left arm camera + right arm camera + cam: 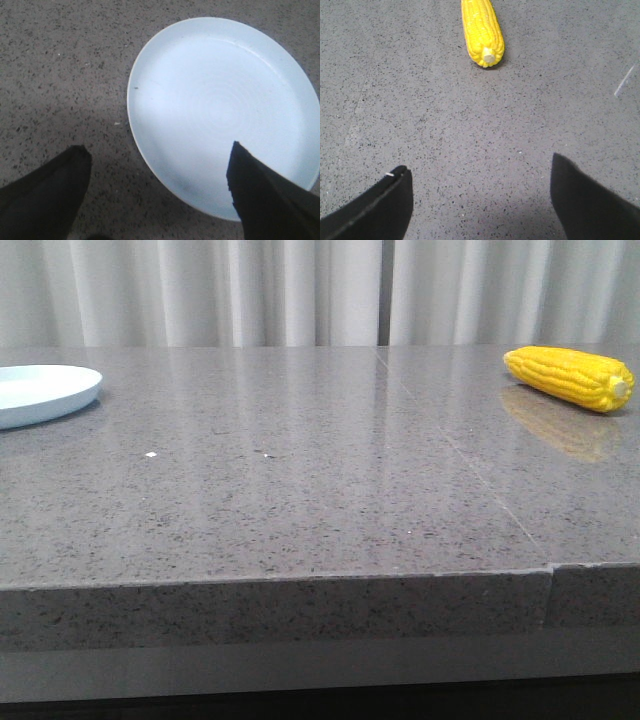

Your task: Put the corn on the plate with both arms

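Corn (570, 378) lay on its side at the far right of your grey speckled table (300, 500), its pale stub end turned toward the right edge and a faint yellow reflection on the glossy surface just in front of it. You had the plate (40, 395) at the far left of the same surface, partly cut off by the frame edge and well apart from the cob, with nothing on it. In your right wrist view, the right gripper (480, 200) hung over bare table with its two black fingers (375, 205) spread wide and holding nothing; the cob (482, 32) lay ahead of them, stub end facing the camera. In your left wrist view, the left gripper (157, 195) was likewise spread wide and unloaded, one finger (45, 195) over the table and the other overlapping the plate's (220, 105) near rim. White curtains (200, 290) closed the background.
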Robot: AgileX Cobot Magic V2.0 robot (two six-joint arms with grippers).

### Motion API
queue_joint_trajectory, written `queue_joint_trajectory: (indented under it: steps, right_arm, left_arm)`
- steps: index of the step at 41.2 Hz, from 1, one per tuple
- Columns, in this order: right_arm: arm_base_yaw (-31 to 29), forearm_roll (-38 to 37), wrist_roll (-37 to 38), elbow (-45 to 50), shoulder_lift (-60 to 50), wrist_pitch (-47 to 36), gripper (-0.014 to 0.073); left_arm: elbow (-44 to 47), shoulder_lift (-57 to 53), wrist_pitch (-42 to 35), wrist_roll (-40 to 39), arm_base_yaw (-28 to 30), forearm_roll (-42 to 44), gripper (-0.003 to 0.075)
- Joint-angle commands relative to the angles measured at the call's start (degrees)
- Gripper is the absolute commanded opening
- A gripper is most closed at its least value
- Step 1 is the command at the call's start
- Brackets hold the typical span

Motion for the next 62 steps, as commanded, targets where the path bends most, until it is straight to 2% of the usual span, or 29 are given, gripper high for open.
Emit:
queue_joint_trajectory:
  steps: [1, 15, 25, 33, 41, 52, 62]
  right_arm:
    - [-0.3, 0.1, -0.2, -1.5, 0.2, -4.2, 0.0593]
    - [-0.3, 0.1, -0.2, -1.5, 0.2, -4.2, 0.0593]
    - [-0.3, 0.1, -0.2, -1.5, 0.2, -4.2, 0.0593]
    - [-0.3, 0.1, -0.2, -1.5, 0.2, -4.2, 0.0593]
    - [-0.3, 0.1, -0.2, -1.5, 0.2, -4.2, 0.0593]
    - [-0.3, 0.1, -0.2, -1.5, 0.2, -4.2, 0.0593]
    - [-0.3, 0.1, -0.2, -1.5, 0.2, -4.2, 0.0593]
  left_arm:
    - [-4.4, 1.8, -3.1, 0.4, -0.3, -2.0, 0.0547]
    - [-10.9, 10.8, -3.0, 1.4, -2.6, 3.5, 0.0547]
    - [-12.6, 13.5, -2.9, 1.4, -2.6, 3.6, 0.0533]
    - [-12.6, 13.9, -2.8, 1.4, -2.6, 3.9, 0.0383]
    - [-12.6, 14.0, -1.2, 1.4, -2.6, 4.0, 0.0180]
    - [-12.6, 14.0, -1.0, 1.4, -2.6, 4.1, -0.0016]
    - [-12.6, 11.0, 0.0, 1.4, -3.6, 0.1, -0.0020]
